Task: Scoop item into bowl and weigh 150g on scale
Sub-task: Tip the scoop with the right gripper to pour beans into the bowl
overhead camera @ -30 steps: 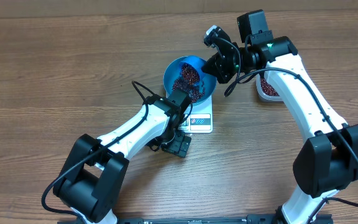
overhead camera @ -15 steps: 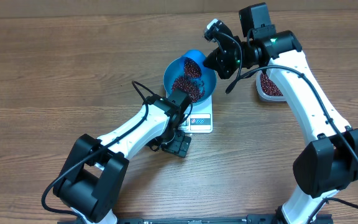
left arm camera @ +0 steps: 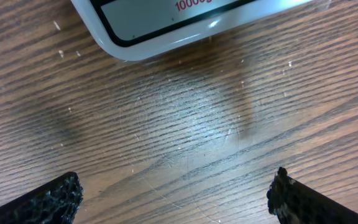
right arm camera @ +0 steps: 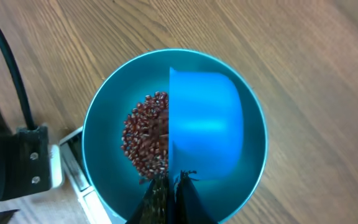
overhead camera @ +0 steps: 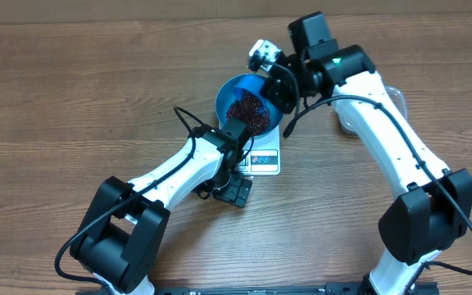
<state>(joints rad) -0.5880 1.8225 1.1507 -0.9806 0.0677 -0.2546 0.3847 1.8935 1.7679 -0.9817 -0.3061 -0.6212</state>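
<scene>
The blue bowl (overhead camera: 234,92) stands on the white scale (overhead camera: 265,160), with a heap of red-brown beans (overhead camera: 244,108) inside it. My right gripper (overhead camera: 270,80) hangs over the bowl's right rim. In the right wrist view it (right arm camera: 173,180) is shut on the handle of a small blue scoop (right arm camera: 205,124), which is tipped on its side above the bowl (right arm camera: 104,130), next to the beans (right arm camera: 145,140). My left gripper (overhead camera: 238,190) is low beside the scale's front edge. Its jaws (left arm camera: 176,186) stand wide open over bare wood, and the scale (left arm camera: 185,25) lies just ahead.
A clear plastic tub (overhead camera: 393,98) sits right of the bowl, mostly hidden behind my right arm. A black cable (overhead camera: 188,121) loops off my left arm near the bowl. A corner of the scale (right arm camera: 67,174) shows beside the bowl.
My right gripper has twisted a little over the bowl's right edge, turning the scoop. The arm now covers most of the tub. The left arm has not moved.
</scene>
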